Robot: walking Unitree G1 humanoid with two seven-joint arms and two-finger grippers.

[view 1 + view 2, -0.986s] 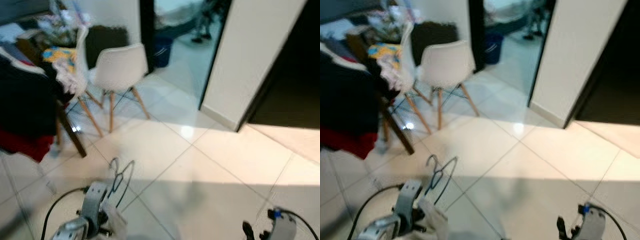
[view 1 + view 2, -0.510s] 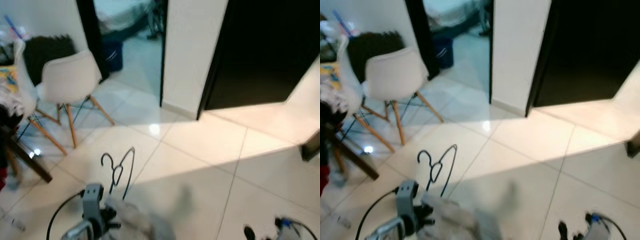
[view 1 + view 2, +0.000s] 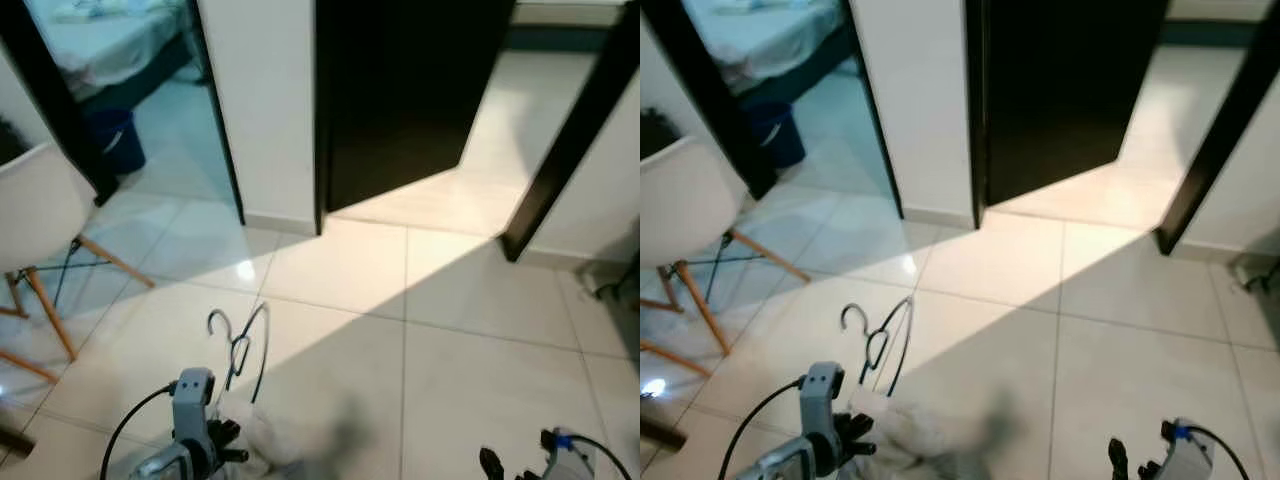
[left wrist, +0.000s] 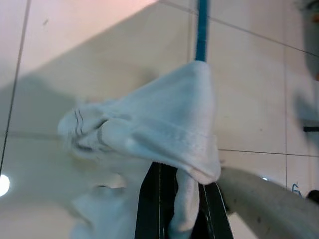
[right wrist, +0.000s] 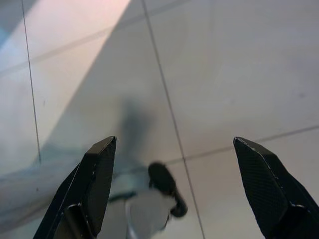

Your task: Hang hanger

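A pale tiled floor (image 3: 470,330) is filling the lower part of the head views, with a dark open doorway (image 3: 400,90) at upper centre, a white wall section (image 3: 260,100) beside it and a white chair (image 3: 35,210) at the left edge.

The robot is carrying the load across this hallway, and no rail or rod is showing ahead, so the step in hand is judged to be transport. To do it well, the left end effector (image 3: 222,440), at lower left of the left eye view, should be keeping its firm pinch and holding the load level while the body is walking. In the left wrist view its black fingers (image 4: 154,209) are pressed on a bunched white cloth (image 4: 149,124).

The hanger (image 3: 240,345) is a blue plastic one, standing up just above that end effector with its hook at the top; whether the fingers are touching it cannot be told.

The right end effector (image 5: 179,189) is hanging idle at lower right, fingers spread wide.
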